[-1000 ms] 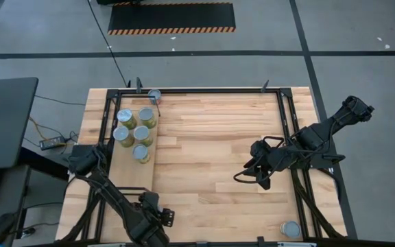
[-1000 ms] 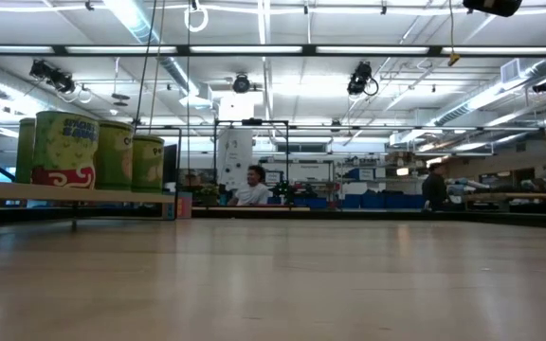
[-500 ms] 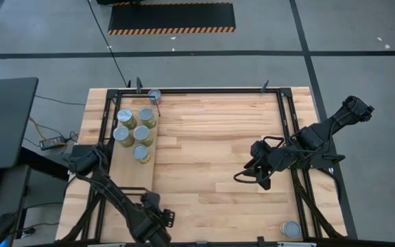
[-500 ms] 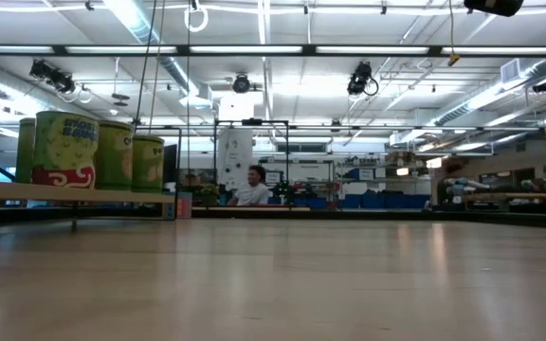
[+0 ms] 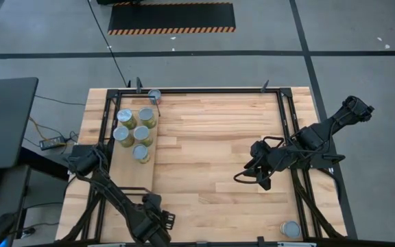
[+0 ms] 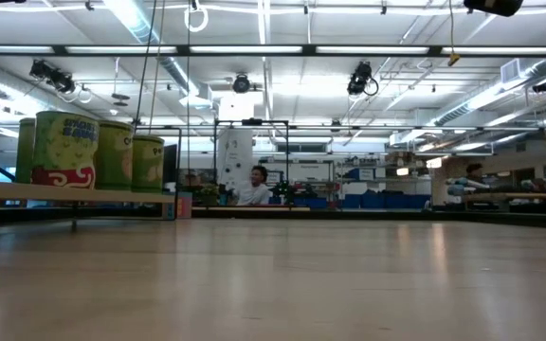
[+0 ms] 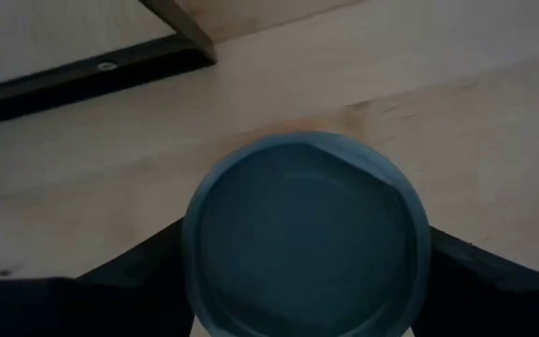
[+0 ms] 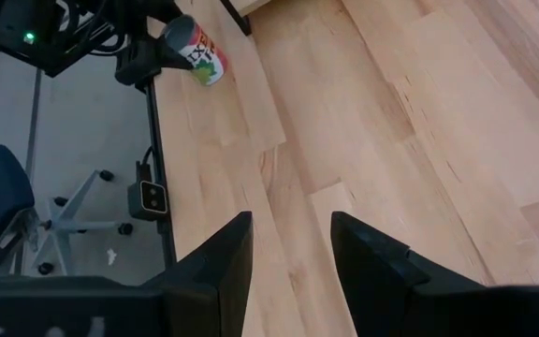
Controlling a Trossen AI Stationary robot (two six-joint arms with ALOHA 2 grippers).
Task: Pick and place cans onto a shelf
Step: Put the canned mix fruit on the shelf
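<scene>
A can (image 7: 307, 234) with a shiny grey top stands on the wooden table near its front left; the right wrist view shows its bright label (image 8: 202, 49). My left gripper (image 5: 153, 224) points down over it, one finger on each side, and hides it in the high view. Several cans (image 5: 134, 132) stand on the pale shelf (image 5: 130, 177) at the left, seen from the side in the low view (image 6: 64, 150). My right gripper (image 8: 288, 271) waits open above the table's right half (image 5: 259, 173). My left gripper comes down on the can from above, its two fingers (image 7: 143, 271) against opposite sides of the can's wall just below the rim (image 7: 195, 262). The can stands upright with its base on the table. The can's top hides the fingertips.
One can (image 5: 154, 95) stands at the table's far edge by the black frame, another (image 5: 291, 228) at the near right corner. The shelf's black-framed corner (image 7: 181, 23) lies close beyond the held can. Bare wood (image 5: 211, 137) spreads across the middle.
</scene>
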